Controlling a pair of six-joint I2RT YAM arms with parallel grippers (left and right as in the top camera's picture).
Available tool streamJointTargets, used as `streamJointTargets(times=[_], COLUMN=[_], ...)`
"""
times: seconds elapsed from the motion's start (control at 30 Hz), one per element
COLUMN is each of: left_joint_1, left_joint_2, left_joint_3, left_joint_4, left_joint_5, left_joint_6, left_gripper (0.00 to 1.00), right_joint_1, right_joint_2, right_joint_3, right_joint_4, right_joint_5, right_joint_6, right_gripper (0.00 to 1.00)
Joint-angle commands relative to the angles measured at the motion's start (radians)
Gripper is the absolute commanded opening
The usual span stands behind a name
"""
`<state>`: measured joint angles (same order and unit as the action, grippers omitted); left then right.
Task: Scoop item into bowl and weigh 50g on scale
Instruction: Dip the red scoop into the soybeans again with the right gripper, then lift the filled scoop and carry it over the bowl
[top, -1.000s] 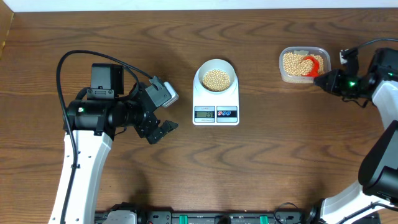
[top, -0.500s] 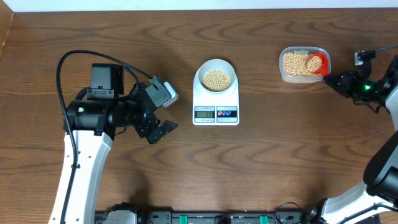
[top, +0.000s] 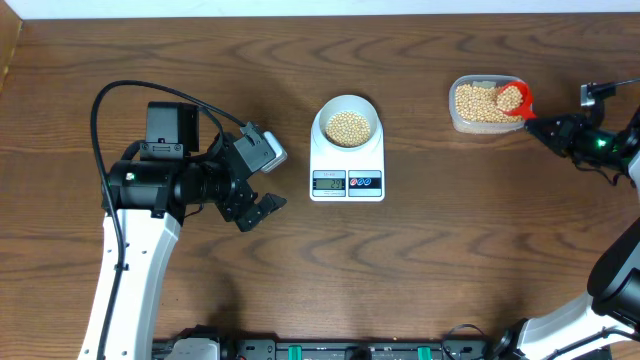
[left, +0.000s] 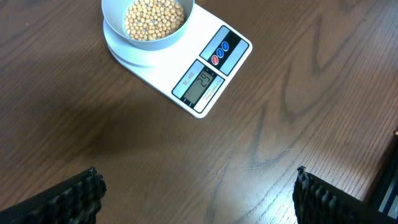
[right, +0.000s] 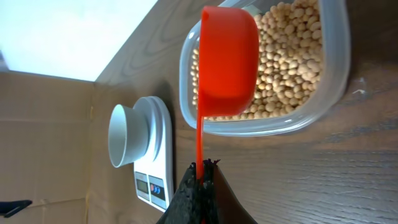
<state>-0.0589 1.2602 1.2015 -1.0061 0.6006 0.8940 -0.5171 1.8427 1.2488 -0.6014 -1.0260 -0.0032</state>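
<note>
Tan beans (top: 347, 125) half-fill bowl (top: 323, 117) on scale (top: 320, 162); readout unclear, 50g unconfirmed. R pincer (right: 200, 178) clamps red scoop (top: 510, 98) over tub (top: 468, 127); L pincer (left: 199, 198) wide, idle

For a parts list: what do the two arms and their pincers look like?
Both have white links and black joints. The left arm carries a looping black cable and grey wrist box; the left pincer has black ribbed fingers. The right arm shows a green light behind the black right pincer.
</note>
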Motion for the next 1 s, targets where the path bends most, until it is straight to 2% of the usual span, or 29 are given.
streamJointTargets(times=[0.0, 0.53, 0.8, 0.97], left_joint_1=[0.005, 0.005, 0.005, 0.005], left_joint_2=[-0.006, -0.006, -0.006, -0.006], left_joint_3=[0.027, 0.027, 0.027, 0.027], left_joint_4=[-0.002, -0.002, -0.002, -0.002], left_joint_5=[0.017, 0.017, 0.017, 0.017], left_joint_6=[-0.001, -0.001, -0.001, -0.001], left_gripper=[0.99, 0.99, 0.99, 0.99], right_joint_1=[-0.007, 0.037, 0.110, 0.193], right_joint_2=[0.010, 0.010, 0.010, 0.010], right_joint_3=[-0.006, -0.006, -0.006, -0.006], right_joint_4=[0.003, 0.010, 0.030, 0.088], right_joint_5=[-0.090, -0.163, -0.164, -0.164], right_joint_6=[0.011, 0.026, 0.060, 0.131], right_gripper=[0.01, 0.01, 0.01, 0.01])
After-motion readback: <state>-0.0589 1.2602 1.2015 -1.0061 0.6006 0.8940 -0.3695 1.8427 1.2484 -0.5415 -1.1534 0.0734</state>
